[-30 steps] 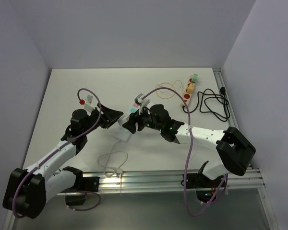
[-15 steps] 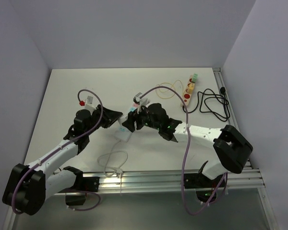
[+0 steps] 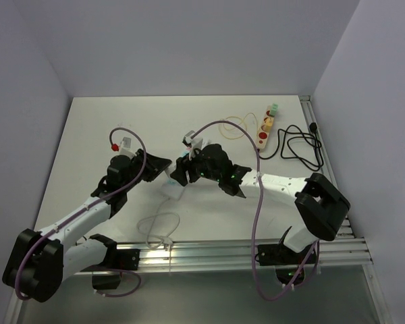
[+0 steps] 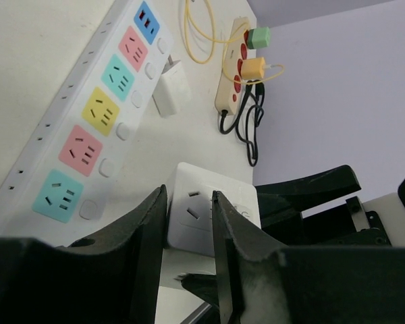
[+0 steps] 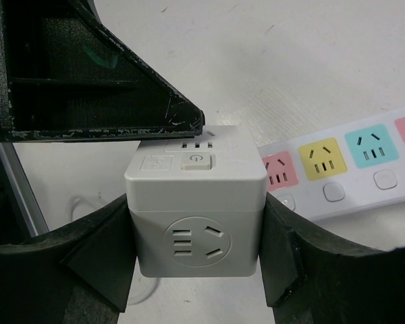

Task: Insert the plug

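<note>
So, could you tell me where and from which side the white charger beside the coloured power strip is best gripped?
Grip the white charger across the two long sides of its body, from above: it lies flat on the table with its prongs at the far end, best left free. The power strip sits close alongside, so that finger has little room.

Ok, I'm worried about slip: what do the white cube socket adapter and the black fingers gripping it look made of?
White cube socket adapter: smooth moulded plastic, satin, judging by its soft sheen and rounded edges. Black fingers: matte, slightly grainy, probably hard plastic; no rubber pad is evident.
</note>
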{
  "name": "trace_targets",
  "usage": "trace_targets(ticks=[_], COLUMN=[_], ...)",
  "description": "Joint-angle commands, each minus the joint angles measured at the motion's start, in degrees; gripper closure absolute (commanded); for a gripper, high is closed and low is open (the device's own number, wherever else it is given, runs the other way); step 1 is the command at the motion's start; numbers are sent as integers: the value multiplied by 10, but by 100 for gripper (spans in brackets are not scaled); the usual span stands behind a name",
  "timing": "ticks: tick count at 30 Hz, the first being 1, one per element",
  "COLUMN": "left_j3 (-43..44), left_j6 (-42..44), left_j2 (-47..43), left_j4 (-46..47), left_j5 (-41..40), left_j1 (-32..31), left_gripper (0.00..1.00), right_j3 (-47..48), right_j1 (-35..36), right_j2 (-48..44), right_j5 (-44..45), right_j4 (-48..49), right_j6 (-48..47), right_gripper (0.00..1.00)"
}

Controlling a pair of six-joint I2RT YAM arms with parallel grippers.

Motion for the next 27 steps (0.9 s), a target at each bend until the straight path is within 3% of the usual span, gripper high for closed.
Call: trace_targets(ticks=[1, 7, 11, 14, 20, 24, 27], left_j3=[39, 61, 44, 35, -4, -33, -38], left_j6=[-24, 24, 44, 63, 59, 54, 56], left_j2=[-17, -37, -53, -67, -59, -44, -29], left_j4=[94, 13, -22, -44, -16, 26, 41], left_j5=[118, 114, 179, 184, 198, 214, 223], left_j1=[-49, -27, 79, 113, 125, 133, 136], left_gripper=[64, 63, 60, 60, 59, 59, 59], right_j3=[38, 31, -13, -36, -52, -123, -135], right_j1=[28, 28, 28, 29, 35, 37, 40], right_j2=[29, 45, 61, 71, 108, 142, 173], right_j5=[-28, -14, -22, -15, 27, 37, 63], right_j4=[12, 30, 138, 211, 276, 457, 523], right_j6=[-3, -2, 4, 9, -20, -38, -34], right_gripper=[93, 96, 100, 100, 100, 100, 100])
